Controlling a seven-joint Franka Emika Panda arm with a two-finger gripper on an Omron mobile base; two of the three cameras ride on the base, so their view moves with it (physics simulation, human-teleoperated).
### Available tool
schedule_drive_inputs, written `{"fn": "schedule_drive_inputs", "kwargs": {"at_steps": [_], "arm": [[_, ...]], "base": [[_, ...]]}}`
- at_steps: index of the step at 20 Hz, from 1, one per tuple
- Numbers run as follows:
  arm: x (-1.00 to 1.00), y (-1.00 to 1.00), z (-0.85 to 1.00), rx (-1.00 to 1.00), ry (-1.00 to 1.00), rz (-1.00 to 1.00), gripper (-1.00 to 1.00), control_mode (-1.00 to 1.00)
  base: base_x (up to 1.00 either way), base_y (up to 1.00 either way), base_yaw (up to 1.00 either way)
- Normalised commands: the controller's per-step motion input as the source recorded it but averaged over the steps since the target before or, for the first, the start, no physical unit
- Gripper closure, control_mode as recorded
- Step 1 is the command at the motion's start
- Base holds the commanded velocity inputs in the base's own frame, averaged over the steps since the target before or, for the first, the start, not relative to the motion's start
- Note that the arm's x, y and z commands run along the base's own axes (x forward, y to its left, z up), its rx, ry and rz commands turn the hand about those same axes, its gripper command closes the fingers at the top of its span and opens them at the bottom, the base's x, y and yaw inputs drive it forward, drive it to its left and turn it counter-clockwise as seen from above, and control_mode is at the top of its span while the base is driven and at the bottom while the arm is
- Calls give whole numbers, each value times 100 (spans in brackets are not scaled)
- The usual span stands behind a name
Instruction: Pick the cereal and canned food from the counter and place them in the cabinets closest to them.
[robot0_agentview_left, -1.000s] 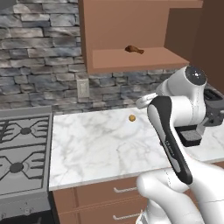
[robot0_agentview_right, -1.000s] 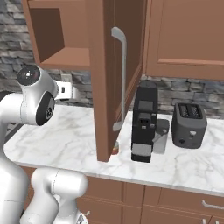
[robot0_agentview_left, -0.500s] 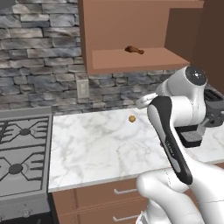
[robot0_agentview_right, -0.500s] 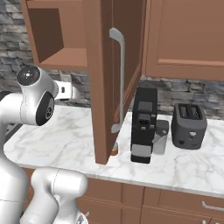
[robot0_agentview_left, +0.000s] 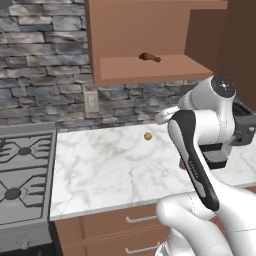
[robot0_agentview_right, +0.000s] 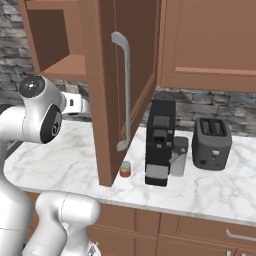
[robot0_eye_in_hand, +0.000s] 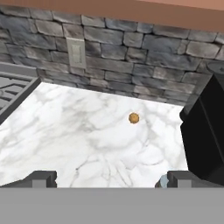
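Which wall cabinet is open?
The left cabinet: its door with the grey bar handle is swung out, shelf exposed. The right one stays closed.

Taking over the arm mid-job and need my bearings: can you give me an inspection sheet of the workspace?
Surface: white marble counter, mostly bare, beside a gas stovetop.
Job's things: small can stands on the counter by the open cabinet door; cereal nothing seen.
Clutter: small orange ball on the counter; brown item on the open cabinet shelf; black coffee machine and dark toaster at the wall.
Grippers: gripper open, holding nothing, above the counter.
Cables: nothing seen.
Surroundings: stone backsplash with a wall outlet.
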Motion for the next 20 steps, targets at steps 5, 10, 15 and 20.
{"fn": "schedule_drive_inputs", "kwargs": {"at_steps": [5,10,15,20], "arm": [[0,0,0,0,0,0,-100,-100],[0,-6,-9,0,0,0,-100,-100],[-1,-4,-32,-8,7,0,-100,-100],[0,0,-38,-10,12,0,-100,-100]], "base": [[0,-14,0],[0,0,0],[0,0,0],[0,0,0]]}}
